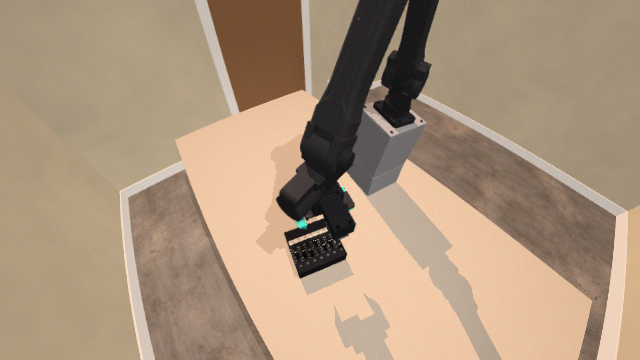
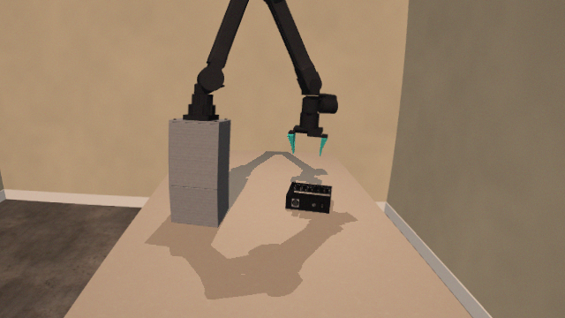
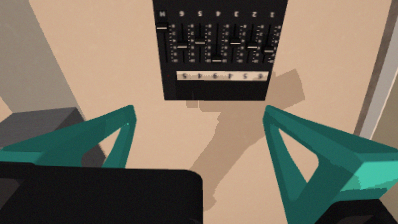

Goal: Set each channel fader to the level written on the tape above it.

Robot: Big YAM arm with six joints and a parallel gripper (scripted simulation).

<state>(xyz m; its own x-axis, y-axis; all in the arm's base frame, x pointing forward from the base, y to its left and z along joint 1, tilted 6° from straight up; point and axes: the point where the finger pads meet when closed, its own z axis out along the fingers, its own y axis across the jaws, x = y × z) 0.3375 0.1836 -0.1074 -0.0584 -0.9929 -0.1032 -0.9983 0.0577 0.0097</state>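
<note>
The black lighting desk (image 1: 316,252) (image 2: 309,197) (image 3: 220,90) stands on its feet on the table (image 1: 240,150) (image 2: 265,274) (image 3: 100,60). In the wrist view a pale tape strip (image 3: 222,76) with written levels runs along the desk, and several fader caps stand at differing heights. The master fader (image 3: 162,28) is at the far left of the row, near the far end of its slot. My gripper (image 2: 306,147) (image 3: 199,112) with teal fingers is open and empty. It hangs well above the desk, over the tape side.
The arm's grey pedestal (image 1: 385,150) (image 2: 199,172) stands on the table beside the desk. A wall (image 2: 477,132) runs along the table's side near the desk. The table edge (image 3: 380,75) shows at the right of the wrist view.
</note>
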